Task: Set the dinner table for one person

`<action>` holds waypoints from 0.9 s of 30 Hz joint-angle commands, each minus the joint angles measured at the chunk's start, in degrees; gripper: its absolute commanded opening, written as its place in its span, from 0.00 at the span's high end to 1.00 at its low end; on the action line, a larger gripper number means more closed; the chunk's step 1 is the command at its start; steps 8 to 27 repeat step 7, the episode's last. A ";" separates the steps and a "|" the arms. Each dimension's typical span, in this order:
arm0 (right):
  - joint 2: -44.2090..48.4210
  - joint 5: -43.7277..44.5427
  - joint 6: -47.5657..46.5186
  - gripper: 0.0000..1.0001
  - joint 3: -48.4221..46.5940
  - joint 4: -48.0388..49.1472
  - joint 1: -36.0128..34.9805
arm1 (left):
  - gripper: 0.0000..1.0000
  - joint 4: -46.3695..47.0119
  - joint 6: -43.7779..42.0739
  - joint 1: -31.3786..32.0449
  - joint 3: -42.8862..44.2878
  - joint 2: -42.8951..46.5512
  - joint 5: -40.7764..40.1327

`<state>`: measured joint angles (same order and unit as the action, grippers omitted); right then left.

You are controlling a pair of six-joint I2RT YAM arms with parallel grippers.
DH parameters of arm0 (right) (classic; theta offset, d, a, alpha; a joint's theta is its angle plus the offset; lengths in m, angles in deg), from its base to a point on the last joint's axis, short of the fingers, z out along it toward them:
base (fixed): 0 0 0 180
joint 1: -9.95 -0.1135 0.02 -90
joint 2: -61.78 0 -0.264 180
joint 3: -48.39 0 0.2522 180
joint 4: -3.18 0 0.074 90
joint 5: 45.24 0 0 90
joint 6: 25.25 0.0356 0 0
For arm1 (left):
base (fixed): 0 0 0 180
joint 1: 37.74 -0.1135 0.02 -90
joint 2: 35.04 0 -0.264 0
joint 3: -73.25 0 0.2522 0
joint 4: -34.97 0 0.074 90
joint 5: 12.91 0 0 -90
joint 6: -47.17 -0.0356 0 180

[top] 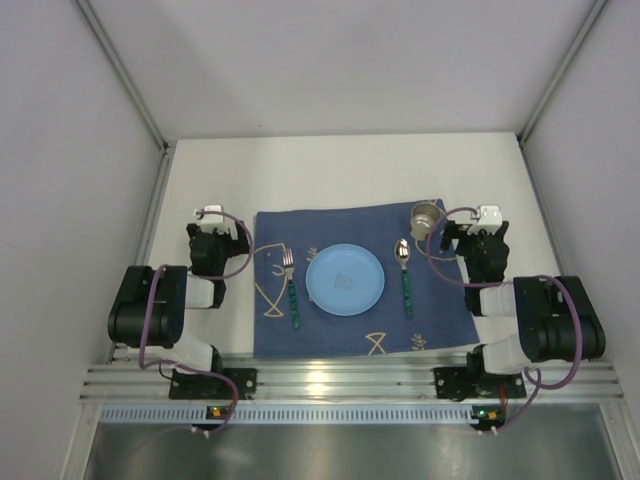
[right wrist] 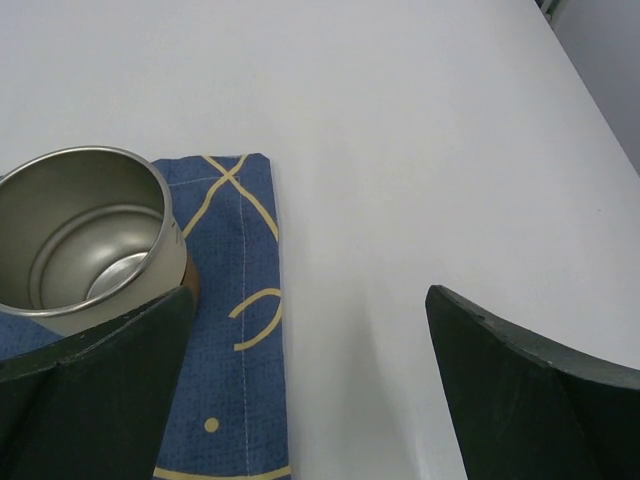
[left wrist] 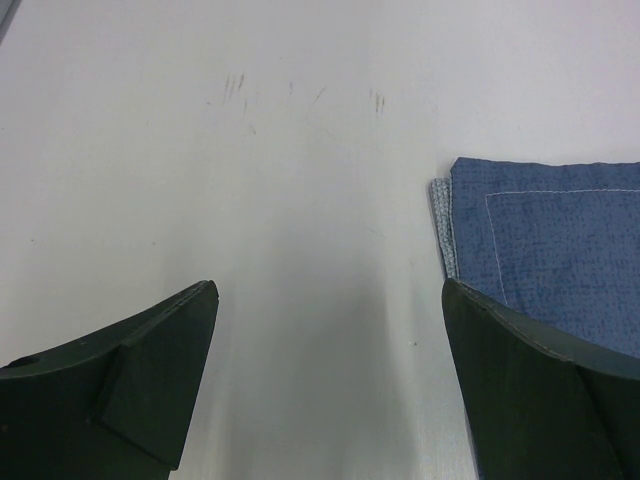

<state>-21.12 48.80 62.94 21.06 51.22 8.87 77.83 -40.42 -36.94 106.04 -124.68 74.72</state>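
Left gripper (left wrist: 328, 290) and right gripper (right wrist: 310, 295) wide open, empty

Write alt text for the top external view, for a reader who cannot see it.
A place setting lies on a blue cloth on the white table: plate in the middle, fork left of it, spoon right of it, metal cup at the far right corner. Both arms flank the cloth, left gripper and right gripper open and empty.

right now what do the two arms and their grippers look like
Both arms are black with white joint sections, left arm and right arm, each trailed by a purple cable. The left gripper and right gripper have dark, wedge-shaped fingers.
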 commanded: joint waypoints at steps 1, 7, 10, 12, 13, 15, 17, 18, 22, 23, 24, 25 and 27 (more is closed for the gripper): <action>-0.16 0.10 -0.04 0.00 -1.11 4.56 -0.59 | 0.01 4.73 0.22 -0.36 -0.39 -0.18 0.88; -0.16 0.10 -0.04 0.00 -1.03 4.65 -0.59 | 0.01 4.73 0.22 -0.36 -0.39 -0.18 0.88; -0.16 0.10 -0.04 0.00 -1.03 4.65 -0.59 | 0.01 4.73 0.22 -0.36 -0.39 -0.18 0.88; -0.16 0.10 -0.04 0.00 -1.03 4.65 -0.59 | 0.01 4.73 0.22 -0.36 -0.39 -0.18 0.88; -0.16 0.10 -0.04 0.00 -1.03 4.65 -0.59 | 0.01 4.73 0.22 -0.36 -0.39 -0.18 0.88; -0.16 0.10 -0.04 0.00 -1.03 4.65 -0.59 | 0.01 4.73 0.22 -0.36 -0.39 -0.18 0.88; -0.16 0.10 -0.04 0.00 -1.03 4.65 -0.59 | 0.01 4.73 0.22 -0.36 -0.39 -0.18 0.88; -0.16 0.10 -0.04 0.00 -1.03 4.65 -0.59 | 0.01 4.73 0.22 -0.36 -0.39 -0.18 0.88; -0.16 0.10 -0.04 0.00 -1.03 4.65 -0.59 | 0.01 4.73 0.22 -0.36 -0.39 -0.18 0.88; -0.16 0.10 -0.04 0.00 -1.03 4.65 -0.59 | 0.01 4.73 0.22 -0.36 -0.39 -0.18 0.88; -0.16 0.10 -0.04 0.00 -1.03 4.65 -0.59 | 0.01 4.73 0.22 -0.36 -0.39 -0.18 0.88; -0.16 0.10 -0.04 0.00 -1.03 4.65 -0.59 | 0.01 4.73 0.22 -0.36 -0.39 -0.18 0.88; -0.16 0.10 -0.04 0.00 -1.03 4.65 -0.59 | 0.01 4.73 0.22 -0.36 -0.39 -0.18 0.88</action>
